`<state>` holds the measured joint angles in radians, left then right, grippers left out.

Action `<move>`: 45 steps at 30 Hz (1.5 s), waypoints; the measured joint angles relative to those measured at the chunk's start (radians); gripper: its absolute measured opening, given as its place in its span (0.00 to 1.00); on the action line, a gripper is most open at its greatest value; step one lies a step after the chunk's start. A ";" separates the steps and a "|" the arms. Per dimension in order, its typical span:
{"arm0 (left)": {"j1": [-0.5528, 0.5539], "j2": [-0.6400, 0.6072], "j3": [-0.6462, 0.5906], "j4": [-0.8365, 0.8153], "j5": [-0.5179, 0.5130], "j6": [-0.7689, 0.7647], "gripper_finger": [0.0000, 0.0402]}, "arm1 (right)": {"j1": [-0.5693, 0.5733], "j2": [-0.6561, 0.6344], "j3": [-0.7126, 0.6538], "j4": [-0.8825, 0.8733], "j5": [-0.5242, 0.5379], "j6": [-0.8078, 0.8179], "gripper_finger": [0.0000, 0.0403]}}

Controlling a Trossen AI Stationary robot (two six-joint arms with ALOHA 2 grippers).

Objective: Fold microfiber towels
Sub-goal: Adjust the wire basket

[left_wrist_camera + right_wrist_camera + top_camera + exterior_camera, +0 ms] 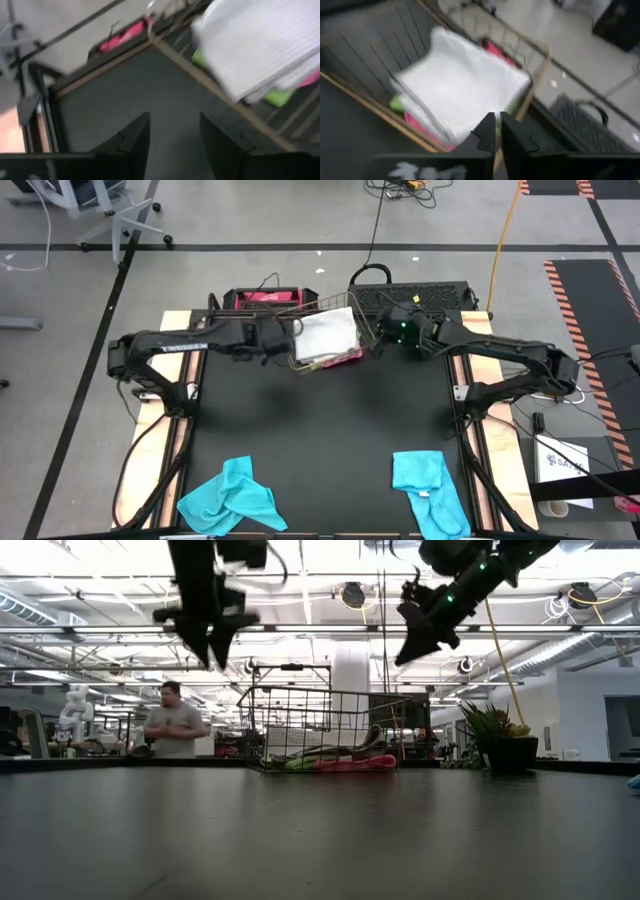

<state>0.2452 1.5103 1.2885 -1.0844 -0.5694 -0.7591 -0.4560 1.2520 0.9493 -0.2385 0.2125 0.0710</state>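
Much of the pile in the copper wire basket (345,340) at the far edge of the black tabletop (320,420) is hard to read. A folded light grey microfiber towel (325,335) lies on top and covers most of what is under it. Only a sliver of the lime green towel (277,96) and a strip of the pink towel (420,127) peek out at the sides. In the low view they show as thin coloured bands through the wires.

Two crumpled turquoise blue towels lie at the near edge. The left one (232,498) sits whole on the tabletop, and the right one (428,492) runs off the bottom of the high view. That makes five towels: three stacked in the basket, two loose.

The left end effector (172,135) hangs above the tabletop just beside the basket's left rim, its fingers standing apart with nothing between them. The right end effector (495,131) hangs over the basket's right rim, its fingers nearly touching and empty. Both ride well clear of the surface in the low view.

The whole middle of the tabletop between the basket and the blue towels is bare. A person (173,722) stands far back in the room, and a potted plant (505,740) sits off to the right.
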 joint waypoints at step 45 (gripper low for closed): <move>0.165 0.010 -0.348 0.658 0.232 0.085 0.02 | -0.047 0.269 -0.001 -0.077 -0.085 0.071 0.00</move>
<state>0.4103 1.5200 0.9405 -0.4263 -0.3378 -0.6739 -0.5034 1.5214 0.9485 -0.3154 0.1276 0.1424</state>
